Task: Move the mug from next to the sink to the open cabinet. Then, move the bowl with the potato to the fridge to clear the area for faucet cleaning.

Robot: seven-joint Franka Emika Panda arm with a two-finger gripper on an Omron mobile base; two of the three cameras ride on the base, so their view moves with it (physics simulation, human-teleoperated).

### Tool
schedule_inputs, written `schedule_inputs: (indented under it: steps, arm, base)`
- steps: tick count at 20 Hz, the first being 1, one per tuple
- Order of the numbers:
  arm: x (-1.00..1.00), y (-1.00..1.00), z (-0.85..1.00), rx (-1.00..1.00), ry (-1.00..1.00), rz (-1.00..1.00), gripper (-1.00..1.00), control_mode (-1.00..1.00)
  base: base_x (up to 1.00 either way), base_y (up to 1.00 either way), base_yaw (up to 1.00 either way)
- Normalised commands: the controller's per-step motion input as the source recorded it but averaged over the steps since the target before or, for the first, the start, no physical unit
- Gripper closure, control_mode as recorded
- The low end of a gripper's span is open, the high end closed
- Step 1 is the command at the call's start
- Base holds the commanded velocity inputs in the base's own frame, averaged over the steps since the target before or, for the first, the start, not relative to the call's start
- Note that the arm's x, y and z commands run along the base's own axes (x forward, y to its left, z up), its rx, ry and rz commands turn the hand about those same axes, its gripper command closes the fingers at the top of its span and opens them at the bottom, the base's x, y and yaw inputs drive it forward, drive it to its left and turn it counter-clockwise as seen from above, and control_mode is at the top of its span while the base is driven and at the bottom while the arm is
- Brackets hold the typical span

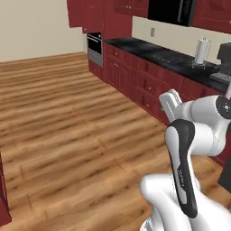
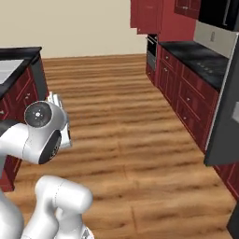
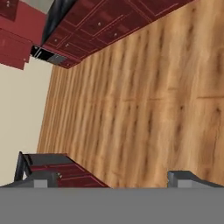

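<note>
- A white robot arm stands folded in the middle of a kitchen, over a bare wood floor.
- The hand points down at the floor; its two dark fingertips stand far apart, wide open, with nothing between them.
- A run of red drawers under a black table lies to the right, with an oven at its far end.
- In the right base view, a pale sink shows at the left edge, set in a black island top.
- I cannot pick out the mug, bowl or potato anywhere.
- Judgement: the robot looks to be between places, carrying nothing, so which step is in hand is unclear.
- Next it likely needs to drive toward the sink side and bring the open hand over whichever item remains.
</note>
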Motion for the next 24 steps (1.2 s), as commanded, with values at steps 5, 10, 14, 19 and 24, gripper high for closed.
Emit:
schedule_inputs:
  steps: [5, 10, 14, 19, 24]
  arm:
    - [0.0, 0.0, 0.0, 0.0, 0.0, 0.0, -1.0, 1.0]
    - [0.0, 0.0, 0.0, 0.0, 0.0, 0.0, -1.0, 1.0]
    - [0.0, 0.0, 0.0, 0.0, 0.0, 0.0, -1.0, 1.0]
    - [0.0, 0.0, 0.0, 0.0, 0.0, 0.0, -1.0, 1.0]
    - [0.0, 0.0, 0.0, 0.0, 0.0, 0.0, -1.0, 1.0]
  base:
    - [0.13, 0.0, 0.46]
    - [0.9, 0.0, 0.14]
    - [1.0, 0.0, 0.04]
    - [1.0, 0.0, 0.12]
    - [0.81, 0.0, 0.54]
